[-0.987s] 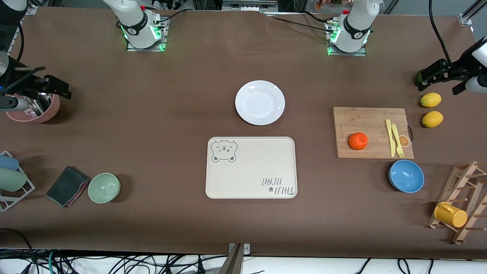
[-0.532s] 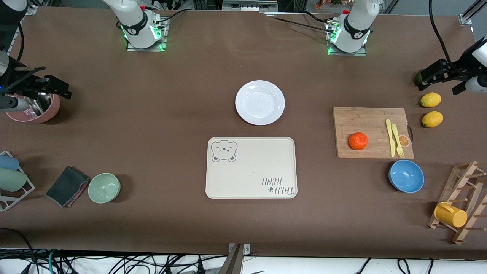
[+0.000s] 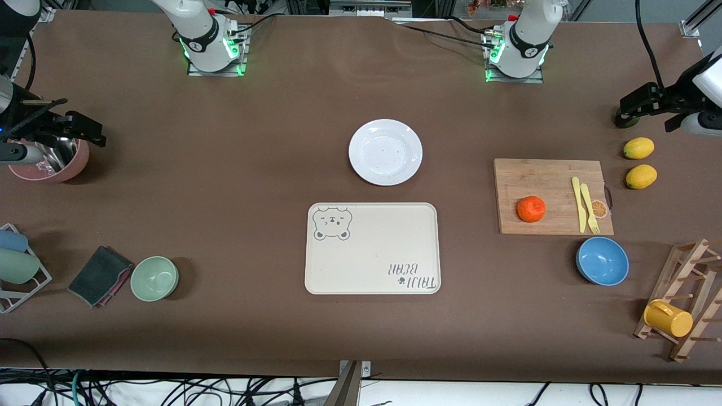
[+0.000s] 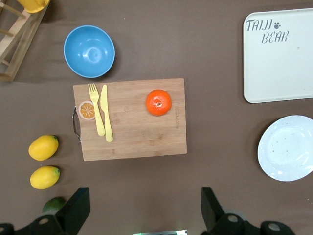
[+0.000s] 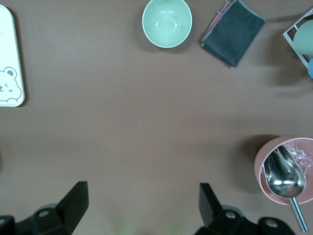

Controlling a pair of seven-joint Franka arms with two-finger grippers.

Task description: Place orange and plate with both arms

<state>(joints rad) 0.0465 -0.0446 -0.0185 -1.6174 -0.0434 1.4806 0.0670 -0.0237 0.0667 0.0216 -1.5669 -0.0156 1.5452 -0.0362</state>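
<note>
The orange (image 3: 531,208) sits on a wooden cutting board (image 3: 550,180) toward the left arm's end of the table; it also shows in the left wrist view (image 4: 158,102). The white plate (image 3: 385,151) lies empty mid-table, farther from the front camera than the bear tray (image 3: 372,248); the left wrist view shows it too (image 4: 286,148). My left gripper (image 3: 654,110) (image 4: 144,208) is open and empty, up over the table's end near the lemons. My right gripper (image 3: 62,121) (image 5: 142,203) is open and empty, up over a pink cup.
A yellow fork and knife (image 3: 584,204) lie on the board. Two lemons (image 3: 638,148), a dark green fruit (image 3: 623,118), a blue bowl (image 3: 602,260) and a wooden rack with a yellow mug (image 3: 668,317) are nearby. The pink cup (image 3: 53,160), a green bowl (image 3: 154,278) and a cloth (image 3: 100,275) are at the right arm's end.
My left gripper has shifted a little toward the robots' bases, covering more of the dark green fruit. The right arm, orange and plate have not moved.
</note>
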